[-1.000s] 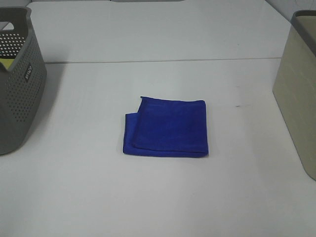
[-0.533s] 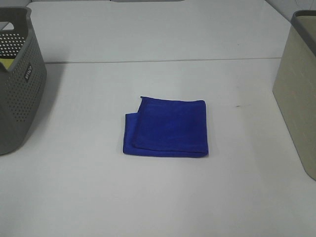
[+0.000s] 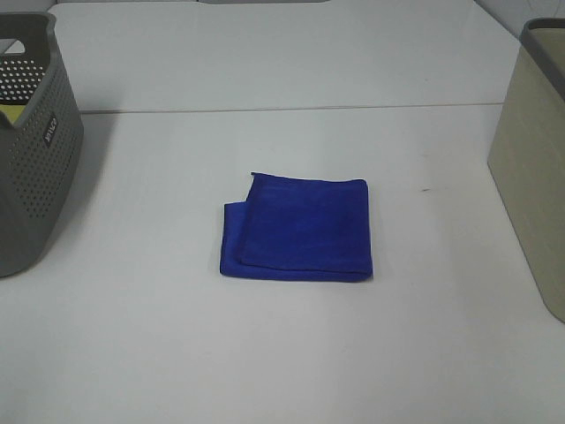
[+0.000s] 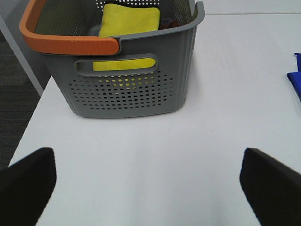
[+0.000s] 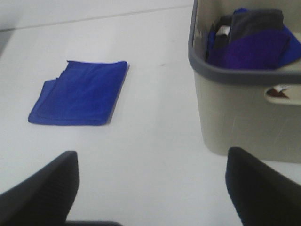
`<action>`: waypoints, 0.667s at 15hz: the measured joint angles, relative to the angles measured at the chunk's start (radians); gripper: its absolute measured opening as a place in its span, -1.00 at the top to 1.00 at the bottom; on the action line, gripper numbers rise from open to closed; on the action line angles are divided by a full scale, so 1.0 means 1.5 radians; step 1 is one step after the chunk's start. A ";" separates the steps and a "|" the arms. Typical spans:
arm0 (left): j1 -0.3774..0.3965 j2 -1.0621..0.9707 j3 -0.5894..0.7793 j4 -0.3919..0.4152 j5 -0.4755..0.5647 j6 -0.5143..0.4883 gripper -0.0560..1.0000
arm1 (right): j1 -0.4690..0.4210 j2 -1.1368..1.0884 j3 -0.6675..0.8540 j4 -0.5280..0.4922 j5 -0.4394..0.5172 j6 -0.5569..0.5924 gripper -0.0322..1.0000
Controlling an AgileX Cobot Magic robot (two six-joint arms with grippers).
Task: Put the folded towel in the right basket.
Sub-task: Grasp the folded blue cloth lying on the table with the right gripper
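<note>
Lit brightly and evenly from overhead, with a faint soft shadow on the white table (image 3: 282, 353) beside the grey basket (image 3: 35, 177) and a thin dark line under the blue towel's (image 3: 305, 230) near edge. Crisp in the exterior high and left wrist views, softer and smeared in the right wrist view. Near-black and out of focus closest to each wrist camera, with left fingers (image 4: 28, 183) and right fingers (image 5: 42, 188) reduced to featureless shapes.

Grey perforated basket (image 4: 136, 89) on white table (image 3: 291, 353) — yellow cloth (image 4: 129, 21) inside, perhaps reddish item (image 4: 170, 22) beside it.
</note>
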 joint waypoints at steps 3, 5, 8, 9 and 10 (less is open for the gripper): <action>0.000 0.000 0.000 0.000 0.000 0.000 -0.98 | 0.000 0.131 -0.109 0.025 -0.062 -0.018 -0.65; 0.000 0.000 0.000 0.000 0.000 0.000 -0.98 | 0.000 0.239 -0.177 0.069 -0.120 -0.055 -0.65; 0.000 0.000 0.000 0.000 0.000 0.000 -0.98 | 0.000 0.419 -0.257 0.156 -0.185 -0.121 -0.65; 0.000 0.000 0.000 0.000 0.000 0.000 -0.98 | 0.000 0.487 -0.279 0.197 -0.197 -0.147 -0.65; 0.000 0.000 0.000 0.000 0.000 0.000 -0.98 | 0.000 0.513 -0.287 0.215 -0.202 -0.161 -0.65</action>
